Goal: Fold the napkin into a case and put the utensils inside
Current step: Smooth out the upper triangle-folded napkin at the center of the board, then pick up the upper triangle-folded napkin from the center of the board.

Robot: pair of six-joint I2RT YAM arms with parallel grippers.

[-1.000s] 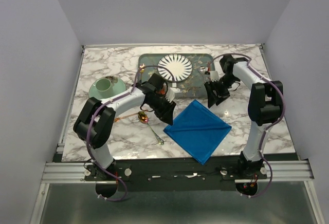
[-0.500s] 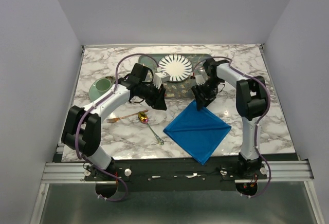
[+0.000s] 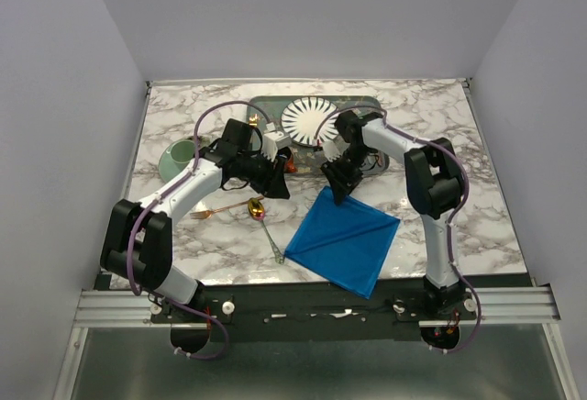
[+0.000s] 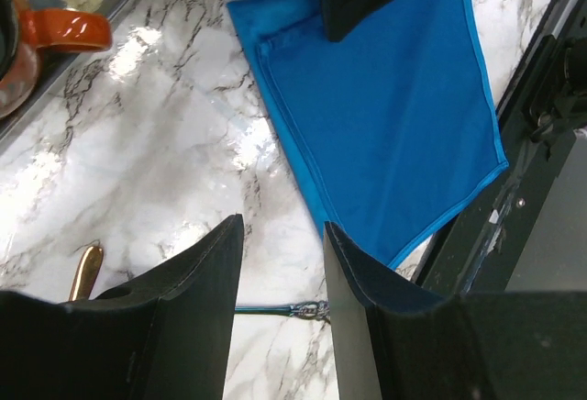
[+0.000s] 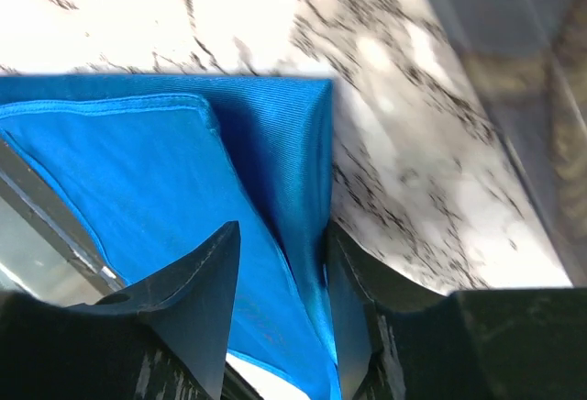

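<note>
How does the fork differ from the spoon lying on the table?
The fork is copper-pink; the spoon has a gold bowl and a thin silvery handle. The fork lies crosswise; the spoon's handle slants toward the napkin. Both lie flat on the marble table.

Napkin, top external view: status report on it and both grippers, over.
Left gripper open, empty, over the table. Right gripper astride the napkin's far corner, grip unclear. It lies folded, one layer over another. Spoon handle ends near its left corner.
</note>
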